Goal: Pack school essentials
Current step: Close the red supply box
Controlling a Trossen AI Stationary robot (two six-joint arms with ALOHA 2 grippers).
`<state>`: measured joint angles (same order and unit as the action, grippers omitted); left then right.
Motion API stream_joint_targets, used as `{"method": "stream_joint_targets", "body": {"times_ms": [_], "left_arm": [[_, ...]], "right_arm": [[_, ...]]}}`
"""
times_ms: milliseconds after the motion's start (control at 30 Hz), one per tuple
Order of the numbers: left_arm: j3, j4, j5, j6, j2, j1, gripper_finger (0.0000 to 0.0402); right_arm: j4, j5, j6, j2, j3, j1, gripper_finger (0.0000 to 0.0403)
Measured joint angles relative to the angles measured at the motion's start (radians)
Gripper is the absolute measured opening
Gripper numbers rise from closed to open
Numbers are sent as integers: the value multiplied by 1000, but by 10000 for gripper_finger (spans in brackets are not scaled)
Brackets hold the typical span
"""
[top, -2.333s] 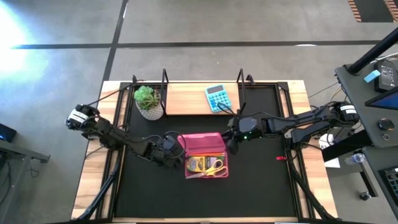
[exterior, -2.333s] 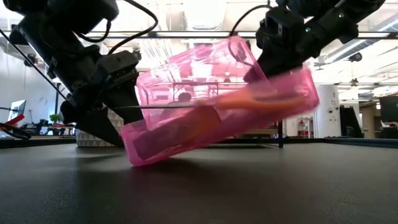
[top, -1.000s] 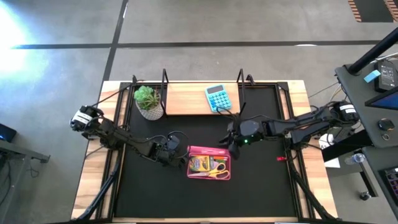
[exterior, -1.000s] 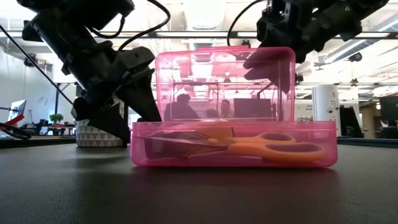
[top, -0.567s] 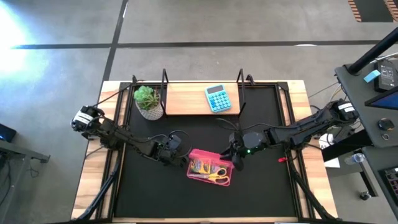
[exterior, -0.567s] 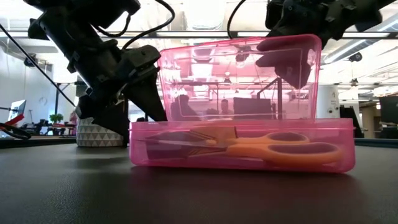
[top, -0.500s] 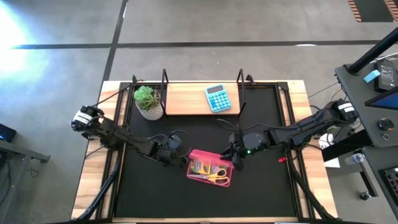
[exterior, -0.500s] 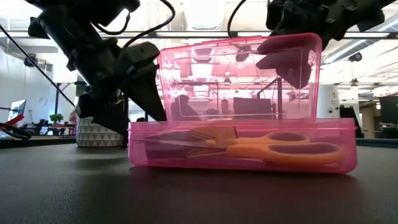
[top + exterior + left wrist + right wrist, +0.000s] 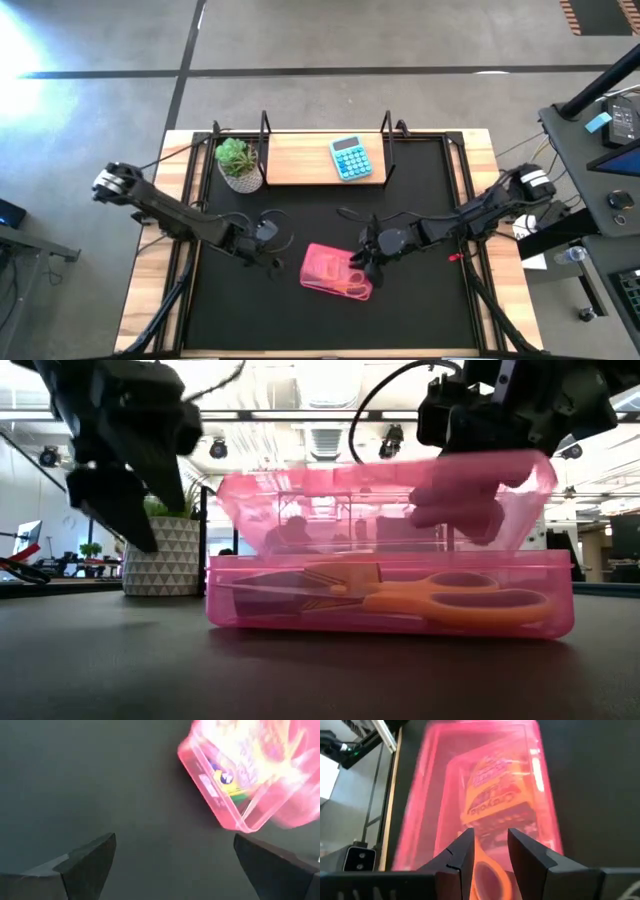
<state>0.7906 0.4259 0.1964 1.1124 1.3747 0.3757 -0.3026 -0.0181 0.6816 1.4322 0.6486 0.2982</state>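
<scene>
Scissors (image 9: 440, 598) lie in the pink box (image 9: 335, 271) beneath right claw (image 9: 368, 264).

The table (image 9: 150, 290) has pale wood edges around a black mat (image 9: 420, 310). It stands on a grey floor (image 9: 350, 40) crossed by dark seam lines, with a bright glare patch beyond the table's far left corner. A wooden shelf (image 9: 300, 160) runs along the table's far side. Right of the table sits a dark desk (image 9: 600, 130) with equipment. Level across the table, an open hall shows ceiling beams and lights (image 9: 330, 380), and a white pillar (image 9: 522, 550) beyond the table's right.
</scene>
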Motion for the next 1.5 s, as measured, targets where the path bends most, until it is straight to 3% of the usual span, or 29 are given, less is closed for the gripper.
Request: {"method": "stream_joint_targets", "body": {"times_ms": [133,333,500,700,1067,1500], "left_arm": [[0,29,85,34,-114,-1,389],[13,-186,203,-23,-154,-1,389],[26,-360,204,-75,-56,8,389],[77,-430,152,-62,115,58,389],[197,-427,157,-44,322,127,389],[249,-267,189,-84,361,123,389]], "right_arm": [[-28,0,-1,49,21,24,109],[-33,0,-2,118,63,55,109],[-36,0,-13,160,96,68,109],[-29,-3,-37,169,110,69,109],[-13,-10,-66,161,110,48,109],[6,-31,-12,157,164,46,109]]}}
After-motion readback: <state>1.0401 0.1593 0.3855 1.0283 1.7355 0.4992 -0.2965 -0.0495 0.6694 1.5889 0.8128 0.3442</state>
